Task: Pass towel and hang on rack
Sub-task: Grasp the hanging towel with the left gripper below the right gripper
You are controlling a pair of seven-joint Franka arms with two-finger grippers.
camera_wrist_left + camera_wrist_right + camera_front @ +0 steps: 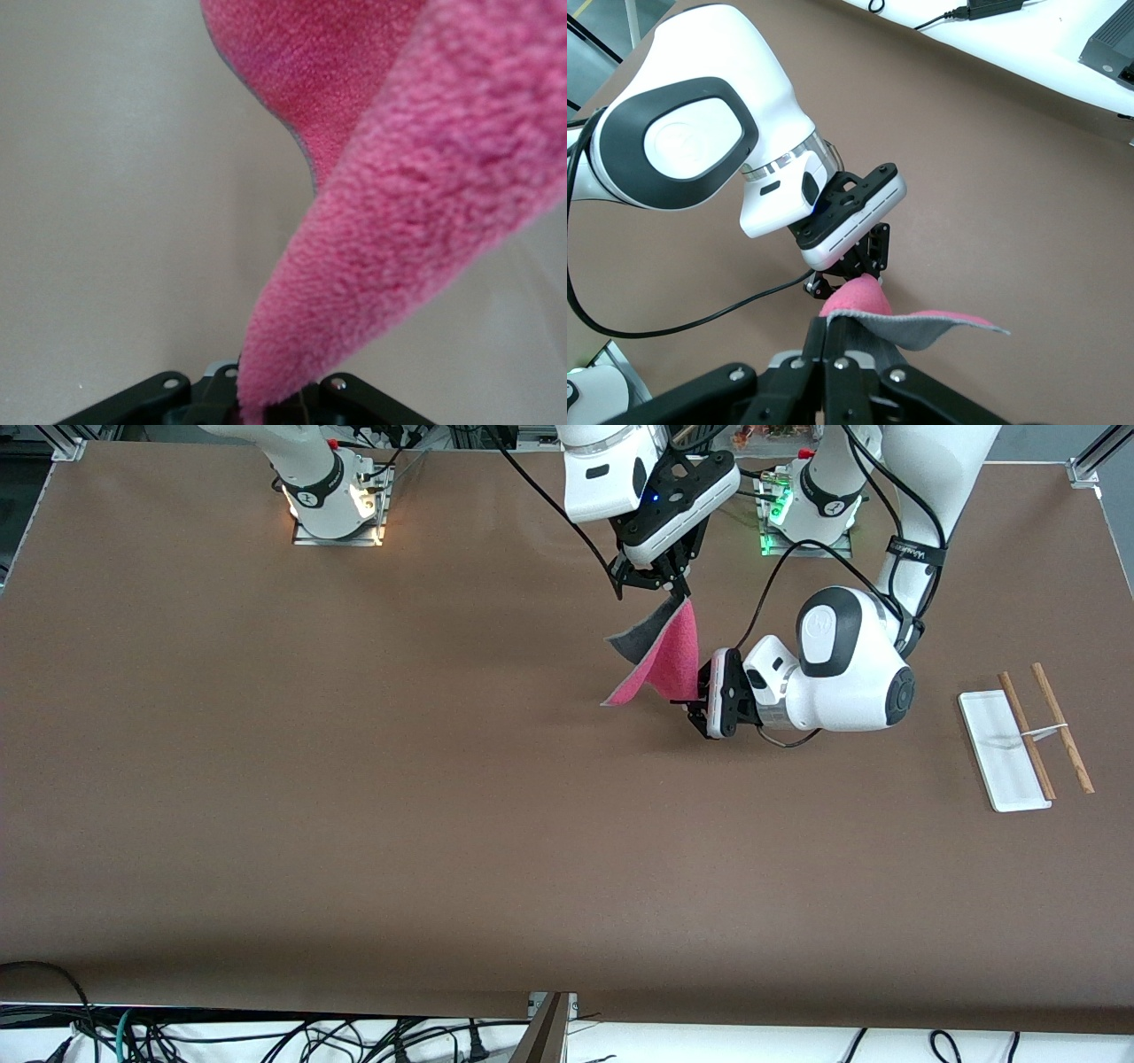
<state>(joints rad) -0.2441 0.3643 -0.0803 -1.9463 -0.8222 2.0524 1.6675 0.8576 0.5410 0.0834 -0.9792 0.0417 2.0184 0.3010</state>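
Note:
The pink-red towel [673, 651] hangs in the air over the middle of the table, its grey reverse showing at the upper fold. My right gripper [678, 592] is shut on its top corner from above; in the right wrist view [833, 323] the grey side [921, 328] spreads out from the closed fingertips. My left gripper [695, 695] reaches in sideways and is shut on the towel's lower edge; in the left wrist view the pink pile [399, 221] rises from between the jaws [257, 407]. The rack [1005, 753] stands toward the left arm's end of the table.
The rack's two wooden rods [1059, 726] lean over its white base. The left arm's white wrist [842, 664] is between the towel and the rack. Both arm bases [337, 500] stand along the table's back edge. Cables [266, 1036] lie below the front edge.

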